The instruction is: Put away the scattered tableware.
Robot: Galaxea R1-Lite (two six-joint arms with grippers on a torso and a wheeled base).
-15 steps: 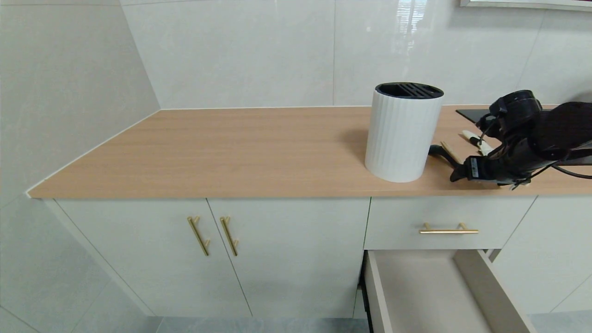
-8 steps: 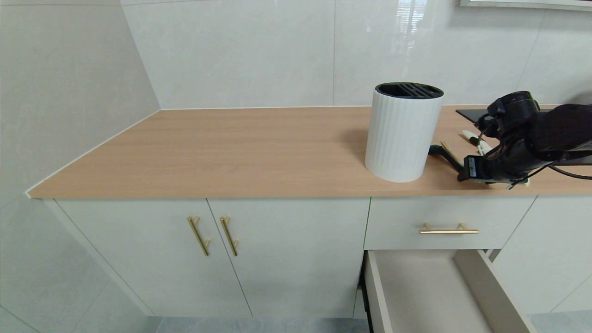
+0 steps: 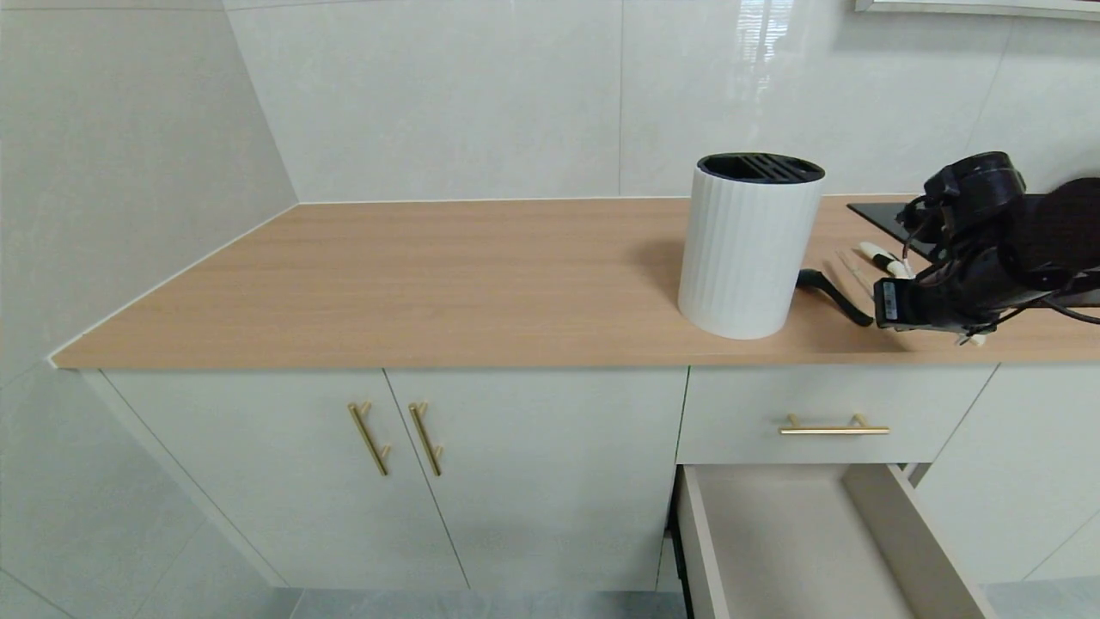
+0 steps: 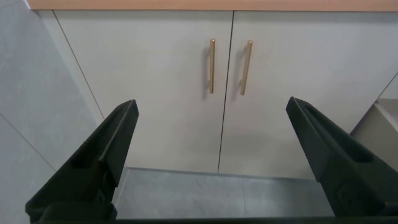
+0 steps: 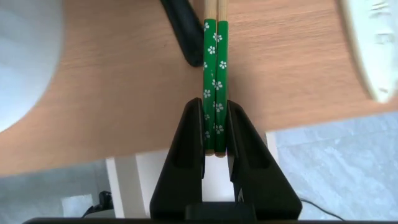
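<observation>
A pair of wooden chopsticks (image 5: 216, 68) with green, white-flowered ends is pinched between the fingers of my right gripper (image 5: 216, 112), which is shut on them just above the wooden counter's front edge. From the head camera, that gripper (image 3: 889, 305) hovers right of the white ribbed utensil holder (image 3: 746, 249), and the chopsticks (image 3: 852, 273) slant away from it. A black utensil handle (image 3: 832, 294) lies beside the holder. My left gripper (image 4: 211, 106) is open, low down in front of the cabinet doors (image 4: 230, 81).
A white-and-black utensil (image 3: 883, 260) lies behind my right arm, near a black panel (image 3: 881, 215) on the counter. An open drawer (image 3: 911, 550) juts out below the counter at the right. The counter's left stretch (image 3: 412, 275) is bare.
My right gripper has closed on the chopsticks. The black handle stays by the holder.
</observation>
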